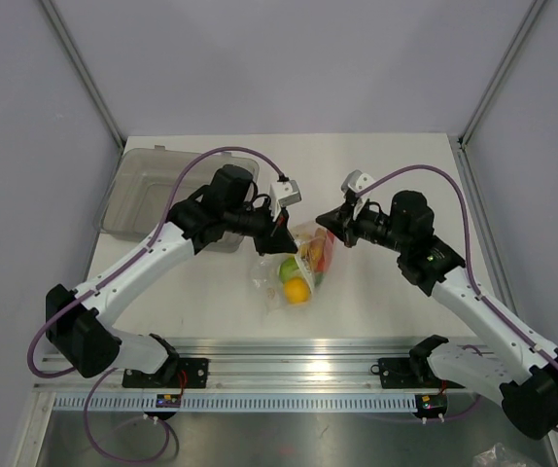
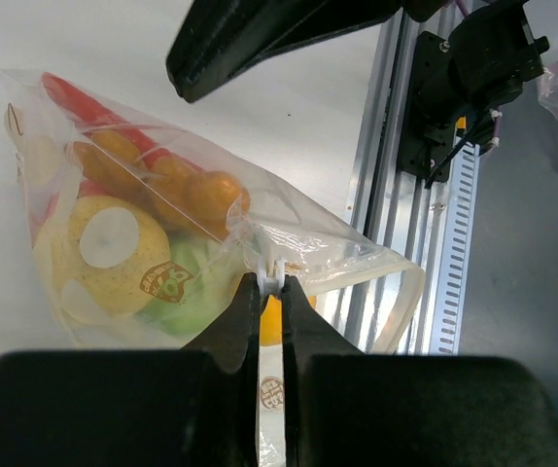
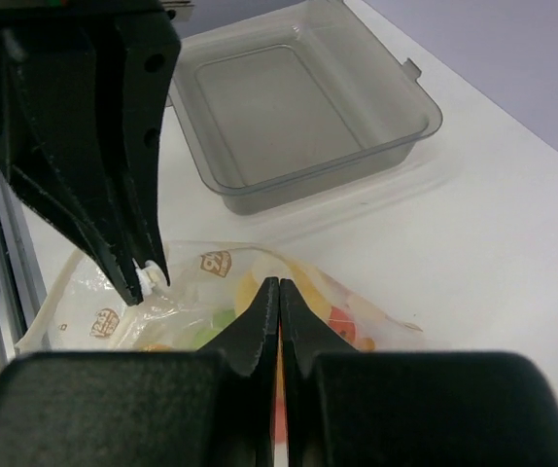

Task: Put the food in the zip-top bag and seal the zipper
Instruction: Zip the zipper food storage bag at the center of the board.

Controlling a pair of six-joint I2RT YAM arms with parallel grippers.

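Observation:
The clear zip-top bag lies on the white table between the two arms. The food is inside it: a yellow round piece, a green piece, a round orange fruit, lumpy brownish-orange pieces and a red piece. My left gripper is shut on the small white tab of the zipper at the bag's mouth edge, which loops slack to the right. My right gripper is shut just above the far side of the bag. From the left wrist view it looks clear of the film, with nothing between its fingers.
A grey translucent rigid bin stands behind the left arm at the table's left. The metal rail with both arm bases runs along the near edge, close below the bag. Both grippers nearly face each other over the bag.

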